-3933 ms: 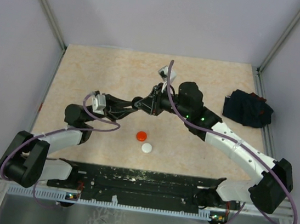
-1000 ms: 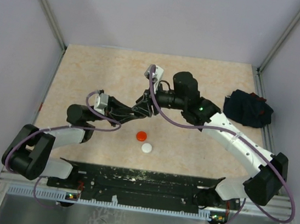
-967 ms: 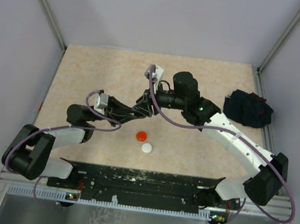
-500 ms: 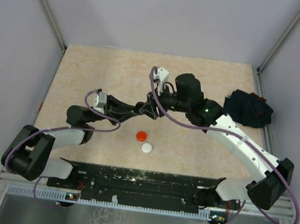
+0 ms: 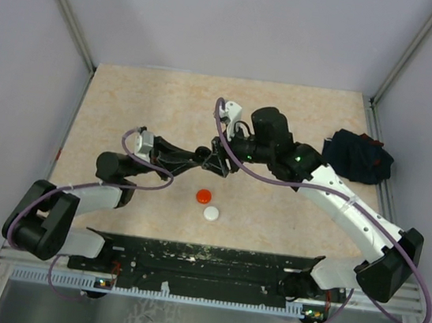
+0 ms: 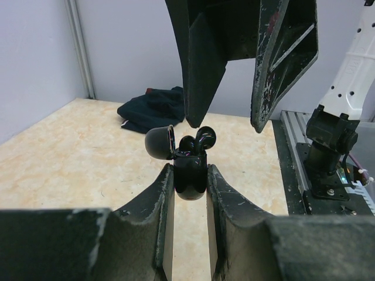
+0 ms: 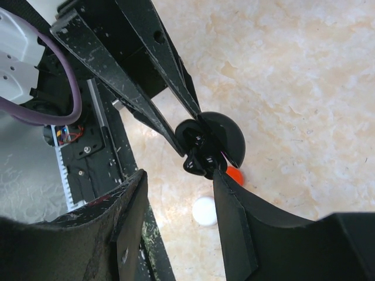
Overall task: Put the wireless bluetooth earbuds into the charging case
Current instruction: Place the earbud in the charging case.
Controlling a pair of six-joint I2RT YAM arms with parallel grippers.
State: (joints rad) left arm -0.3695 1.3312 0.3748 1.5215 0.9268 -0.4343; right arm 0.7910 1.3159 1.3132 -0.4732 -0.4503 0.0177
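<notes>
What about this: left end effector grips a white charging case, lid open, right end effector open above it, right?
Only the colour is wrong: the left wrist view shows the charging case is black. The left end effector grips it, lid open, right end effector open above.

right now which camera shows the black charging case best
Left wrist: the black charging case sits centred, lid open, black buds poking out. Right wrist shows it from above, less clearly. Top external barely shows it.
</notes>
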